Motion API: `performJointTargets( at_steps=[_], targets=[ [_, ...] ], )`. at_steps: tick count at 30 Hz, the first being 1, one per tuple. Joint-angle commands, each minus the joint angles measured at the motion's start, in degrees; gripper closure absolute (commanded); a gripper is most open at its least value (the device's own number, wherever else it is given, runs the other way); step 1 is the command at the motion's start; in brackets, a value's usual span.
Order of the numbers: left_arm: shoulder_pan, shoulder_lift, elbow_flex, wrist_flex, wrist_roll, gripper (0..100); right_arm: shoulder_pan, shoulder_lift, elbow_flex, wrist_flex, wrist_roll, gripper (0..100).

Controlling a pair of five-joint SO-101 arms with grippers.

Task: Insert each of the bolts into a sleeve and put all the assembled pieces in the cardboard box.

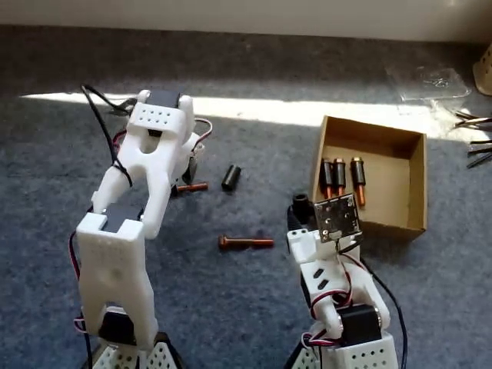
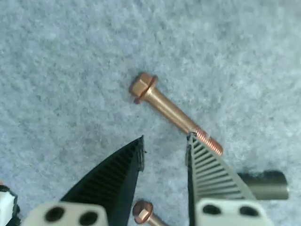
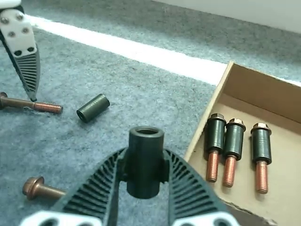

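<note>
A black sleeve (image 3: 146, 162) is pinched upright between the right arm's fingers (image 3: 96, 188). Its open bore is shown in the right wrist view, and the high view places it just outside the near corner of the cardboard box (image 1: 392, 184). The left arm's fingers (image 2: 117, 176) are spread above the grey surface (image 2: 56, 70), with one tip touching a copper bolt (image 2: 171, 110) near its thread. Three assembled pieces (image 3: 233, 141) lie side by side in the box, near its wall. A loose sleeve (image 1: 231, 177) and a second bolt (image 1: 246, 242) are seen apart in the open room between the arms.
</note>
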Motion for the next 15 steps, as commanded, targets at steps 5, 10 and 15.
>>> performJointTargets(
  at_steps=[5, 10, 15],
  targets=[
    [-4.62, -0.57, 3.47, -5.01, 1.41, 86, 0.31, 0.04, -0.75, -1.54, -0.09, 99.5],
    [-4.62, -0.57, 3.65, -4.84, 1.41, 86, 0.31, 0.04, -0.75, -1.54, -0.09, 99.5],
    [-4.26, -0.48, 3.65, -4.84, 1.41, 86, 0.31, 0.04, -0.75, -1.54, -0.09, 99.5]
  ],
)
